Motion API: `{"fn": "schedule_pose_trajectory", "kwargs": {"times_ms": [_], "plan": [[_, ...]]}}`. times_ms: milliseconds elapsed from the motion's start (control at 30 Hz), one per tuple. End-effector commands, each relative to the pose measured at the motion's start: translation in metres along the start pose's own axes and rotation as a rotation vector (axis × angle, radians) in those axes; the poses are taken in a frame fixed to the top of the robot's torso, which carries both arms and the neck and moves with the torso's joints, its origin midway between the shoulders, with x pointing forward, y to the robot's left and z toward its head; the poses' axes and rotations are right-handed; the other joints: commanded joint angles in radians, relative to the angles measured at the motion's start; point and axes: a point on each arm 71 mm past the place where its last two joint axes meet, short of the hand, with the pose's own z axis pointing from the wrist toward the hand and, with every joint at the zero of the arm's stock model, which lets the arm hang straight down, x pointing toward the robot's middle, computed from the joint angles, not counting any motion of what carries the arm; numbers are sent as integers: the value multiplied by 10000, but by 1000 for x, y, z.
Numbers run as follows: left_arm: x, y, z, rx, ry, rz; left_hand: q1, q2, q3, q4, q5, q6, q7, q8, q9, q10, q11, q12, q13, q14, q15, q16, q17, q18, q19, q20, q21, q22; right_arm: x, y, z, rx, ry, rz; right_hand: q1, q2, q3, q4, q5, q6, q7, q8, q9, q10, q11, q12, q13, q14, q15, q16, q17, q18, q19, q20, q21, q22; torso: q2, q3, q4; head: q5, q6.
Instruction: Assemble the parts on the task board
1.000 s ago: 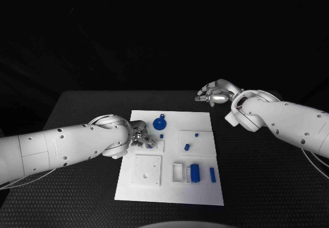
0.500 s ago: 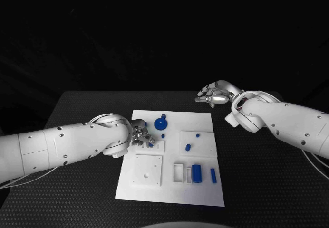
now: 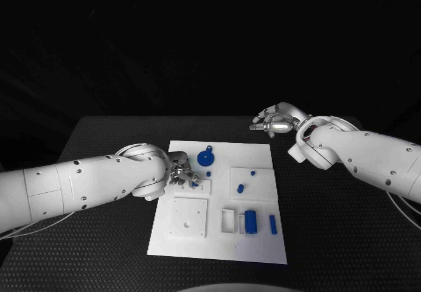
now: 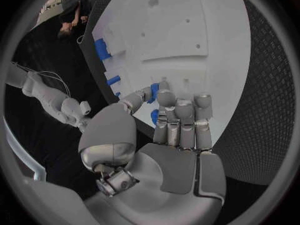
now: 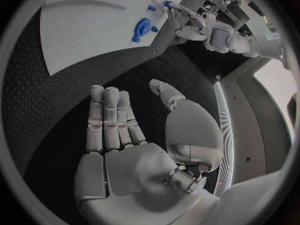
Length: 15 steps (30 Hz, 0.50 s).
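Observation:
The white task board (image 3: 263, 243) lies mid-table. My left hand (image 3: 182, 173) hovers over its far-left part and pinches a small blue peg (image 4: 154, 92) between thumb and a fingertip, just above a small white block (image 3: 196, 185). The same peg (image 5: 167, 4) shows at that hand's fingertips in the right wrist view. A round blue part (image 3: 205, 159) lies beside the hand; it is also in the right wrist view (image 5: 142, 25). My right hand (image 3: 276, 120) floats above the black table past the board's far right corner, fingers spread and empty (image 5: 115, 120).
On the board lie a blue cylinder (image 3: 250, 220), a thin blue bar (image 3: 272, 224), a white holder (image 3: 228, 220), a square white plate (image 3: 188, 218) and a white block with two blue pieces (image 3: 246, 181). Black table (image 3: 342, 231) surrounds the board.
My left hand has edged slightly to the right over the small white block, still with the peg. The right hand has stayed where it was.

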Motion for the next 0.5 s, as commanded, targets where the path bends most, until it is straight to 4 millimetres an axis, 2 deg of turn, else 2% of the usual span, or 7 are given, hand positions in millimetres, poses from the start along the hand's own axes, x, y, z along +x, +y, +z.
{"fn": "schedule_pose_trajectory", "kwargs": {"times_ms": [33,500], "plan": [[2,-4,-1,259,432,120,565,401,1018,-992,2,67,11,47,52,64,-55,26,-10,150,-322,44,-10,68,84,-1330,34,145,2,1,0,-93,147,14,-109,-12,-5,37,39,7,59,45,-11,-99,-5,55,-10,-63,-20,48,-9,116,25,9,-26,202,-1,-4,-1,0,-3],[-7,-6,1,261,1009,225,728,357,1051,-933,-114,57,8,35,126,46,-60,25,-16,153,-328,36,-23,56,82,-1325,35,148,3,1,1,-101,167,20,-108,-9,-10,32,40,5,60,45,-13,-103,-4,59,-17,-66,-19,50,-13,116,22,9,-25,203,1,1,-10,13,-18]]}}
